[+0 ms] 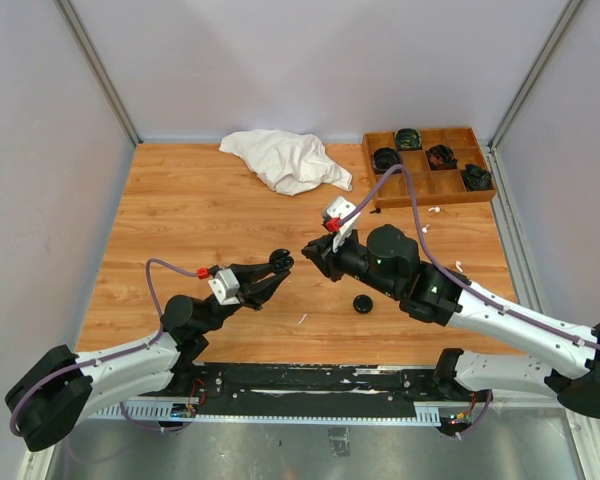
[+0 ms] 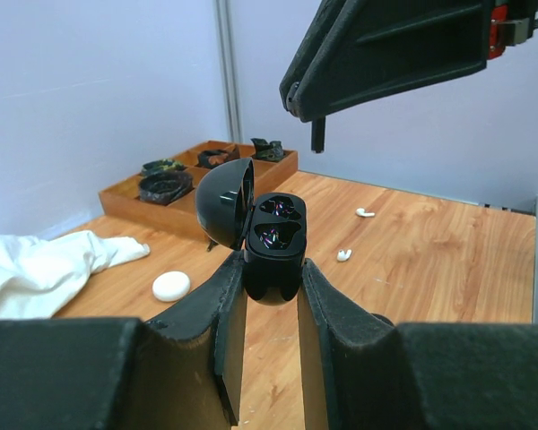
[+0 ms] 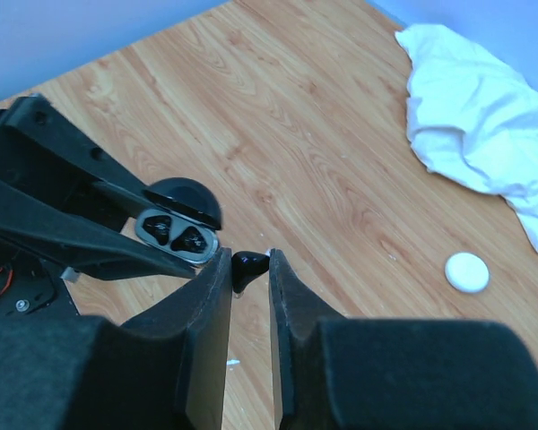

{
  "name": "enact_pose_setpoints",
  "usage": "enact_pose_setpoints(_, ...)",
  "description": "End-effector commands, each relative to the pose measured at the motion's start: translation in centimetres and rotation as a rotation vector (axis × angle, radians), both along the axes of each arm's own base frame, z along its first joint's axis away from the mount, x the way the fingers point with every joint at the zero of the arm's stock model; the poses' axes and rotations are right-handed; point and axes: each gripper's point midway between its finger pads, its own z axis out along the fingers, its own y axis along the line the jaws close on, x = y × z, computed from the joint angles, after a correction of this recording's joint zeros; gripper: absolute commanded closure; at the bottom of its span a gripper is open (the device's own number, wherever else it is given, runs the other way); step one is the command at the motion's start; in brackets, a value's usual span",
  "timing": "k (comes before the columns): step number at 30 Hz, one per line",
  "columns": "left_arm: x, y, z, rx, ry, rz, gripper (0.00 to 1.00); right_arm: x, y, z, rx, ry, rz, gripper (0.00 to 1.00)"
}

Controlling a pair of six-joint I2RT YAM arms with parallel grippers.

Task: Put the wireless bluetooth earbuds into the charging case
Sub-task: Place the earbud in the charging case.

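Observation:
My left gripper (image 2: pixel 273 273) is shut on the lower body of a black charging case (image 2: pixel 274 235), held up off the table. The case lid stands open and both of its sockets are empty. My right gripper (image 3: pixel 249 264) is shut on a black earbud (image 3: pixel 248 269), just beside the case (image 3: pixel 176 235) and a little above its open top. In the top view the two grippers meet tip to tip, left (image 1: pixel 272 270) and right (image 1: pixel 312 255). Two white earbuds (image 2: pixel 365 213) (image 2: pixel 343 255) lie loose on the wood.
A white round case (image 3: pixel 467 271) lies on the table near a crumpled white cloth (image 1: pixel 285 160). A wooden tray (image 1: pixel 460 198) with coiled black items stands at the back right. A black puck (image 1: pixel 361 303) lies by my right arm.

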Motion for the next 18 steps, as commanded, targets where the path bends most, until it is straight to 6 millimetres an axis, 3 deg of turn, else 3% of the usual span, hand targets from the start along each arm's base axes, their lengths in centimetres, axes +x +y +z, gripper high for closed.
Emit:
enact_pose_setpoints(1, -0.3, -0.3, 2.2, -0.023, -0.076, -0.016, 0.98, -0.8, 1.4, 1.8, 0.059, -0.092, 0.021, 0.80)
enact_pose_setpoints(18, -0.4, -0.3, 2.5, -0.040, -0.075, -0.022, 0.98, -2.3, 4.0, 1.3, 0.060, -0.106, 0.064, 0.81)
